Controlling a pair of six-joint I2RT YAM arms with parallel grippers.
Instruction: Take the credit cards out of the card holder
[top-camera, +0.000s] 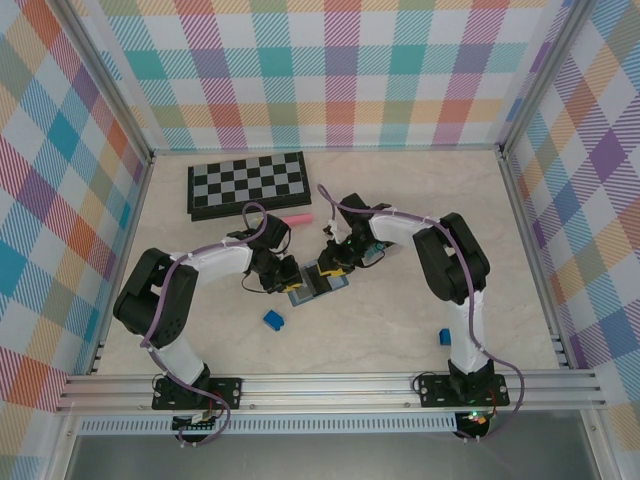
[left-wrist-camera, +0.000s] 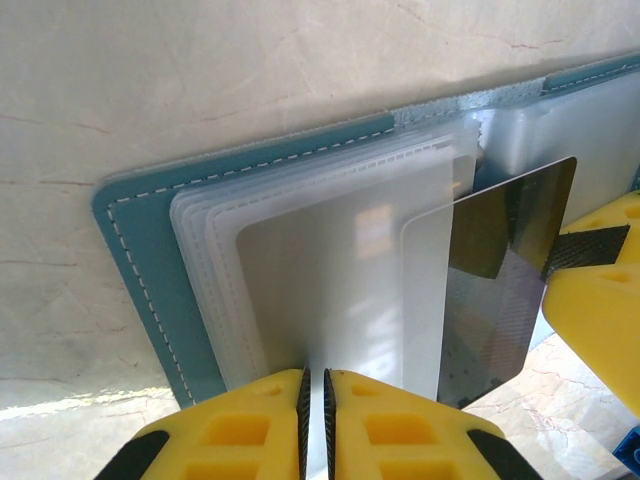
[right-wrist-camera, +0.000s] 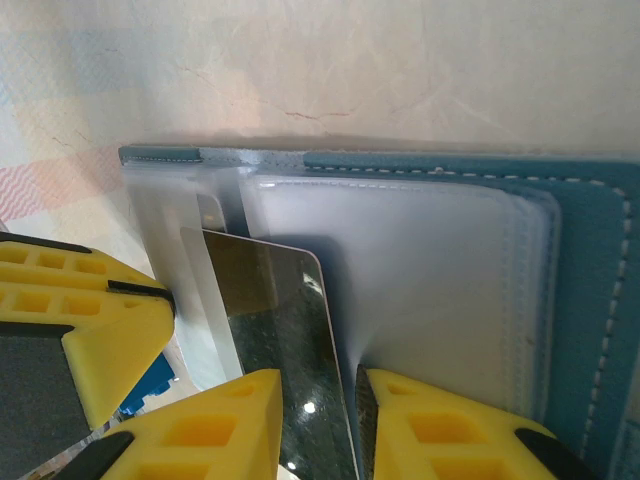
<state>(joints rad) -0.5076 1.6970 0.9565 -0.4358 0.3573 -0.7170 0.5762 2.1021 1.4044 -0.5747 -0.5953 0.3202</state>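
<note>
On the desk (top-camera: 400, 320) near the chessboard (top-camera: 248, 185), the open card holder (left-wrist-camera: 150, 290) lay between the left claw (left-wrist-camera: 315, 380), nearly closed on its clear sleeves (left-wrist-camera: 215, 290), and the right claw (right-wrist-camera: 318, 385), open over the dark card (left-wrist-camera: 500, 290), which looked best drawn straight out of its slot.

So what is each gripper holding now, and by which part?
The left gripper holds nothing, its fingers slightly apart at the clear sleeves; the right gripper holds nothing either, its fingers open over the dark card.

No readable text, label, brand or number appears on anything here.
</note>
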